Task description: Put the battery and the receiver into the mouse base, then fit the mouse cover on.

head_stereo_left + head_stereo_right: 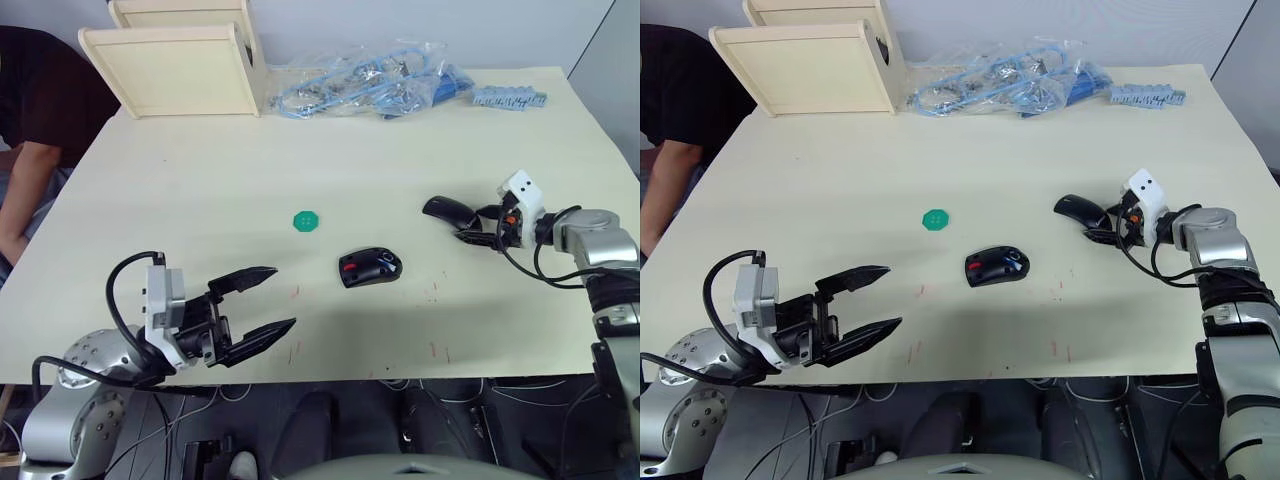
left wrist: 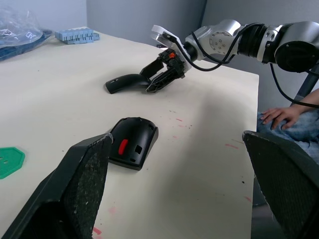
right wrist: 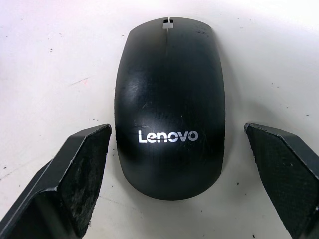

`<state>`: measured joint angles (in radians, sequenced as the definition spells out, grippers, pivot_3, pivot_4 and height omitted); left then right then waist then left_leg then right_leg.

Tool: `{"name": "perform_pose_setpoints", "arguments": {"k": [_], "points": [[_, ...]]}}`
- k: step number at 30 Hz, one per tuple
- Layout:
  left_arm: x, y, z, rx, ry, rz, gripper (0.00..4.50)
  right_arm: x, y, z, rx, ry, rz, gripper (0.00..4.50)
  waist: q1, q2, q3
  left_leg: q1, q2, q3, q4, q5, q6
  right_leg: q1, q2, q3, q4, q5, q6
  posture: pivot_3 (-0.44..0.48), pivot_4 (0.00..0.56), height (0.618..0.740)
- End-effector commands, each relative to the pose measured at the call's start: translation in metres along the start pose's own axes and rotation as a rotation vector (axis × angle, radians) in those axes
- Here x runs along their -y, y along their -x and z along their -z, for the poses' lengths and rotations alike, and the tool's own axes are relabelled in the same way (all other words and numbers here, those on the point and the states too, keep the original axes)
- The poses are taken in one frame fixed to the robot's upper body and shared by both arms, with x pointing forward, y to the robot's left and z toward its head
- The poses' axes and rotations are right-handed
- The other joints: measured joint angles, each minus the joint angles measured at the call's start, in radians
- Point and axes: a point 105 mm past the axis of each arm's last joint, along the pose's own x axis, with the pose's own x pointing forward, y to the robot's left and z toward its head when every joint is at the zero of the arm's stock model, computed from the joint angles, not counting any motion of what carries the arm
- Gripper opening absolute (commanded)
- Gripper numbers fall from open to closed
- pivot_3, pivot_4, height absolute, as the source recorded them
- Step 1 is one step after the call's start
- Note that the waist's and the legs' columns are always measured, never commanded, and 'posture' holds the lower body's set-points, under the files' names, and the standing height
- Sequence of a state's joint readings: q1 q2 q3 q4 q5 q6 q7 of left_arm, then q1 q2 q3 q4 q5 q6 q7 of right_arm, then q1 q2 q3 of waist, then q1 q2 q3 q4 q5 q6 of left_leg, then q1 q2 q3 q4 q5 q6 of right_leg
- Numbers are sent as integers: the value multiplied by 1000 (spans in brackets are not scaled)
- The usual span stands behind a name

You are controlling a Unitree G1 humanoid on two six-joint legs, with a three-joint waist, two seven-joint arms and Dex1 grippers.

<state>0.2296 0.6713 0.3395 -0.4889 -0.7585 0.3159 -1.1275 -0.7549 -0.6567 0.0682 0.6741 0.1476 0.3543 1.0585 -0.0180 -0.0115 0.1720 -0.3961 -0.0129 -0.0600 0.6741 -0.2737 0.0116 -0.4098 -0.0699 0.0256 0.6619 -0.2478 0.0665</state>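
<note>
Mouse base (image 1: 370, 267) holds a blue battery (image 1: 386, 262), cover off.

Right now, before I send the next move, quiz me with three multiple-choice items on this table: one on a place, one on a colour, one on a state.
1. Where does the mouse cover lie?
A. on the mouse base
B. on the table between the right gripper's open fingers
C. beside the wooden box

2. What colour is the round scalloped disc?
A. green
B. red
C. yellow

3. How is the left gripper?
A. shut on the battery
B. shut on the disc
C. open, holding nothing

Answers:
1 B, the right wrist view shows the cover flat on the table between the right gripper's spread fingers.
2 A, it is green.
3 C, its fingers stand apart, short of the mouse base.
</note>
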Motion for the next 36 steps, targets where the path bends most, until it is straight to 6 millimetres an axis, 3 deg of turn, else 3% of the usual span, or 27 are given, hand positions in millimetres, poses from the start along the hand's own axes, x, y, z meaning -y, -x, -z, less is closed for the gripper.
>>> {"name": "perform_pose_setpoints", "arguments": {"k": [1, 5, 8, 10, 27, 33, 36], "points": [[1, -1, -3, 13, -21, 13, 4441, 3, 6, -13, 55, 23, 21, 4500, 0, 0, 0, 0, 0, 0, 0, 0, 0, 0, 0, 0, 0, 0, 0, 0, 150, 740], [1, -2, -2, 14, -22, 15, 4441, 0, 5, -12, 59, 11, 22, 4500, 0, 0, 0, 0, 0, 0, 0, 0, 0, 0, 0, 0, 0, 0, 0, 0, 150, 740], [1, -2, -2, 14, -21, 17, 4500, 0, 6, -11, 61, 1, 27, 3820, 0, 0, 0, 0, 0, 0, 0, 0, 0, 0, 0, 0, 0, 0, 0, 0, 150, 740], [0, -1, -1, 13, -21, 18, 4500, 0, 7, -11, 58, 5, 28, 2756, 0, 0, 0, 0, 0, 0, 0, 0, 0, 0, 0, 0, 0, 0, 0, 0, 150, 740], [-1, -4, 1, 16, -15, 23, 4500, -6, 11, -22, 68, 55, 15, 2756, 0, 0, 0, 0, 0, 0, 0, 0, 0, 0, 0, 0, 0, 0, 0, 0, 150, 740], [-2, -3, 3, 6, -2, 23, 4500, -31, 22, -33, 91, 134, -57, 2756, 2, 0, 0, 0, 0, -1, -1, 0, 0, 0, 0, 0, 0, 0, 0, 0, 150, 740], [-5, 0, 4, 2, 6, 23, 4500, -59, 33, -39, 92, 236, -144, 2756, 3, 1, 0, 0, 0, -1, -1, 0, 0, 0, 0, 0, 0, 0, 0, 0, 150, 740]]}}
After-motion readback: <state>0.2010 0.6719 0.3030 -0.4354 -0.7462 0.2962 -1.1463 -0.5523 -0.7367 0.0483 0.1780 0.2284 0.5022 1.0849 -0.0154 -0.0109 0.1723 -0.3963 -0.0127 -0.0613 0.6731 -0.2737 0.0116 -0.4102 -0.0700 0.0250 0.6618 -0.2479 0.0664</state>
